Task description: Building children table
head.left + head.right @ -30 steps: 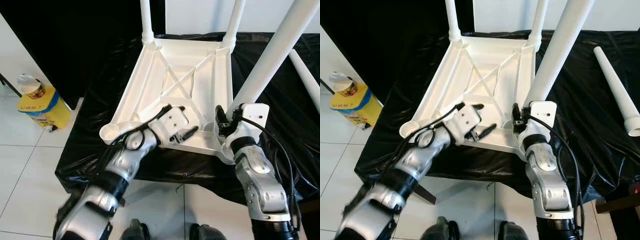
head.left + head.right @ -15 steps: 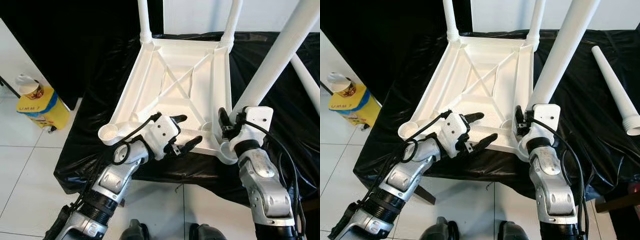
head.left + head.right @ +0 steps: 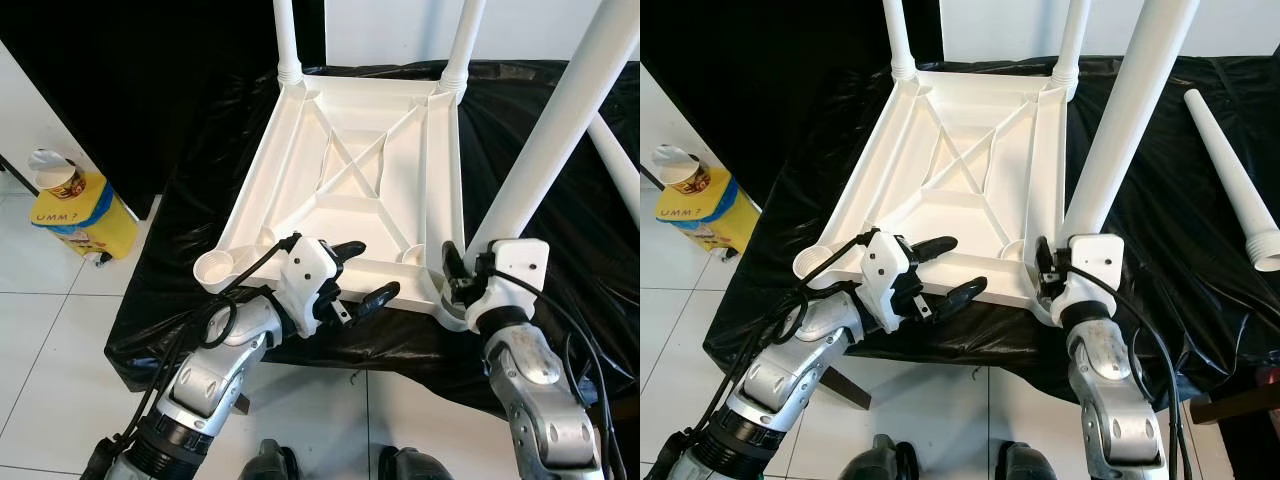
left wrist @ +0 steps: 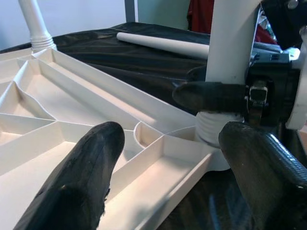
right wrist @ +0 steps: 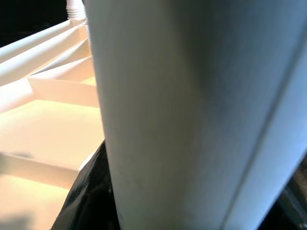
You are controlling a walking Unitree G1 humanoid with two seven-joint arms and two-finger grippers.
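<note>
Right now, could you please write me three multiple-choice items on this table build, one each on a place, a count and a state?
1. Where does the loose table leg lie?
A. on the black cloth to the robot's right
B. on the floor tiles
C. inside the table top
2. How many legs stand in the upturned table top?
A. one
B. three
C. four
3. How is the left gripper?
A. shut on a leg
B. open over the near rim
C. shut on the cloth
Answers: 1 A, it rests on the cloth beside the top. 2 B, two far corners and the near right one hold legs. 3 B, its fingers are spread, holding nothing.
</note>
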